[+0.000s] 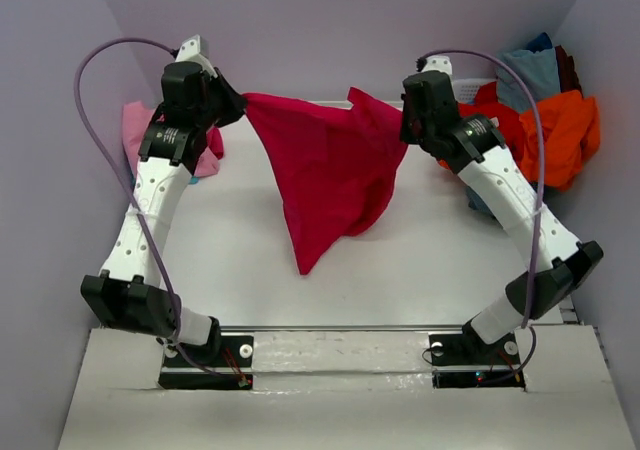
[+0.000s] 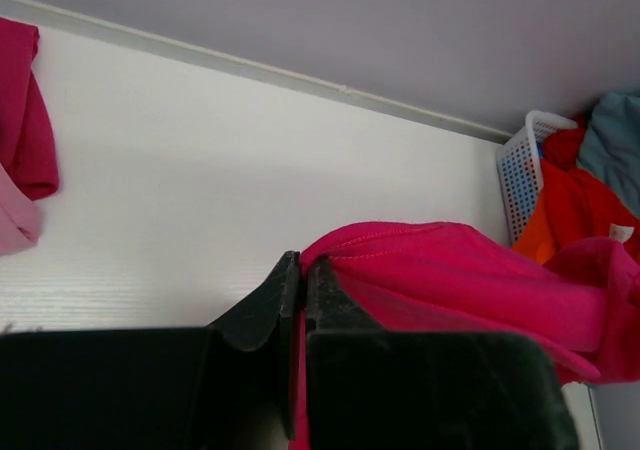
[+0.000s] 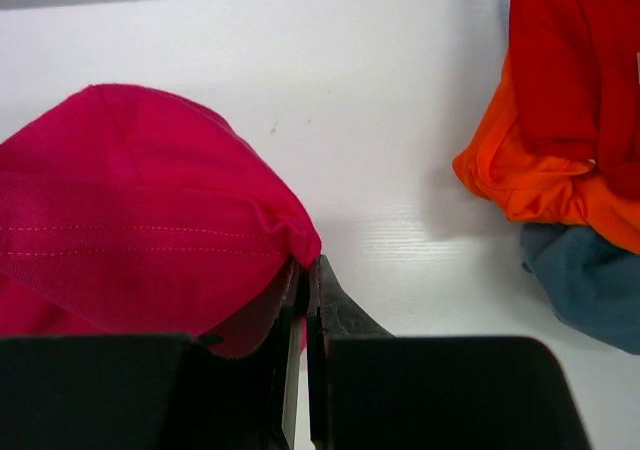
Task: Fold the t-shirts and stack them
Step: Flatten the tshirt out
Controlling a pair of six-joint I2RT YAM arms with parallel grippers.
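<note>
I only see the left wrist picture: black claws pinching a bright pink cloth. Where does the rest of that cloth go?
Observer: The right gripper is shut on another corner, so the crimson t-shirt hangs stretched between the two arms.
Operator: Does it dangle onto the table?
Observer: From the top view it tapers to a point low over the table; I cannot tell whether it touches.
Operator: I see something orange by a basket. Anything else there?
Observer: The right wrist view shows a grey-blue t-shirt lying on the table at the edge of the orange t-shirt.
</note>
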